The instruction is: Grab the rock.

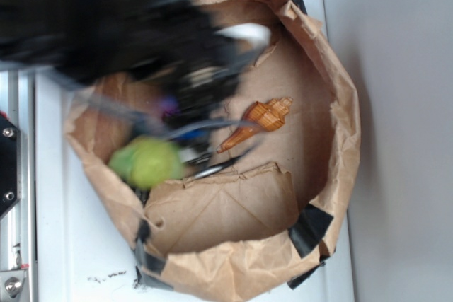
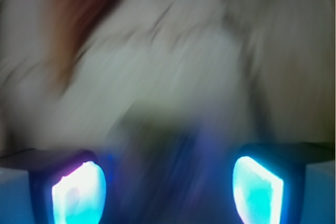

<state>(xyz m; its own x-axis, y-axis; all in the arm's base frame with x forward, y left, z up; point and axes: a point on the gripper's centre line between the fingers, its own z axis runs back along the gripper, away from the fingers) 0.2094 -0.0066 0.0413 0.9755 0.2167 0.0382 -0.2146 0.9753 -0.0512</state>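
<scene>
Exterior view: a crumpled brown paper bag [image 1: 333, 97] lies on a white surface [image 1: 78, 245], holding an orange spiral shell [image 1: 258, 122]. The blurred black arm [image 1: 106, 22] covers the bag's upper left; the rock cannot be made out.

Wrist view: the gripper [image 2: 168, 184] shows its two glowing fingertips [image 2: 79, 192] well apart, a dark blurred shape between them; all else is blur.

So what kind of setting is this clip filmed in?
Probably a lab bench set up for robot tests, not a home: a rolled-down paper bag serves as a bin on a plain white table, holding a shell.
</scene>
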